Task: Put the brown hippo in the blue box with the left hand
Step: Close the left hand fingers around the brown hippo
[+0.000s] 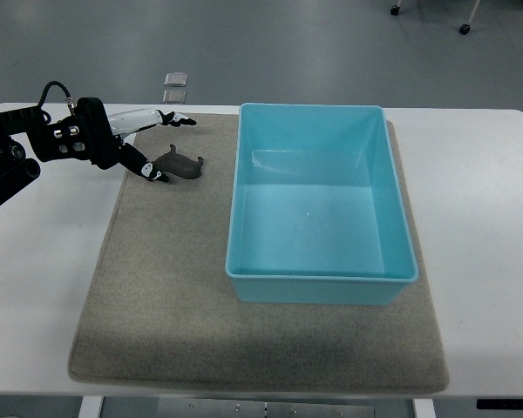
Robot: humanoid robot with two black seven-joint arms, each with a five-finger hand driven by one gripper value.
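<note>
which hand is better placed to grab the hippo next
The left. The left robot hand is already beside the brown hippo on the mat, fingers open, one fingertip almost at it. No right arm shows in the picture. The blue box sits just to the hippo's right.

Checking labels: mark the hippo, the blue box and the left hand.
brown hippo [179, 164], top view, middle of its body.
blue box [312, 288], top view, near wall.
left hand [148, 144], top view, between its spread fingers.
</note>
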